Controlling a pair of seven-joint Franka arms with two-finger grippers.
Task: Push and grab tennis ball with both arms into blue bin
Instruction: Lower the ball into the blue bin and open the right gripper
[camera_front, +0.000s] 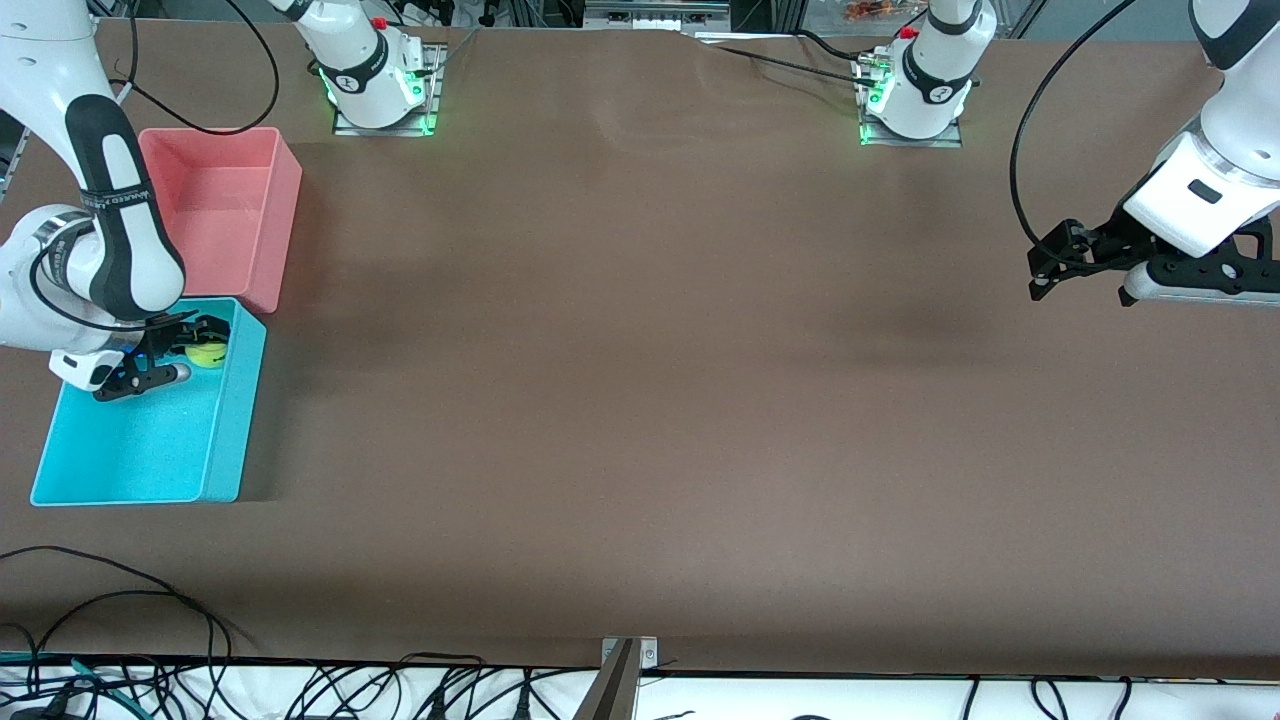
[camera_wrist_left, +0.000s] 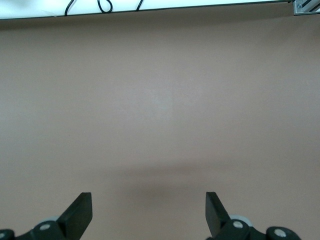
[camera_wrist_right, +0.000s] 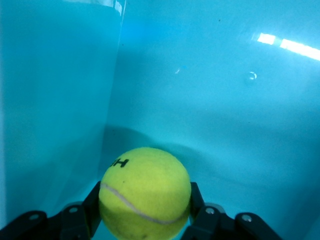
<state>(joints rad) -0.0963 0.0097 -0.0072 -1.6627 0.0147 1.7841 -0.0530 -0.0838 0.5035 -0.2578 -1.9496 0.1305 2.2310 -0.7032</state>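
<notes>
While the right gripper (camera_front: 190, 350) was letting go of the tennis ball (camera_front: 207, 353) inside the blue bin (camera_front: 222, 440), a low, gentle release looked wisest; the left gripper (camera_front: 1045, 270) waited spread over the table (camera_front: 640, 400).

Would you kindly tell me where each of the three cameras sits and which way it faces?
Front view: high across the table, facing both arms' bases, pink bin and blue bin.
Left wrist view: on the waiting left arm, facing bare table; open left gripper shows.
Right wrist view: inside the blue bin; right gripper releases the tennis ball.
Shared: front and right wrist views show ball and bin.
</notes>
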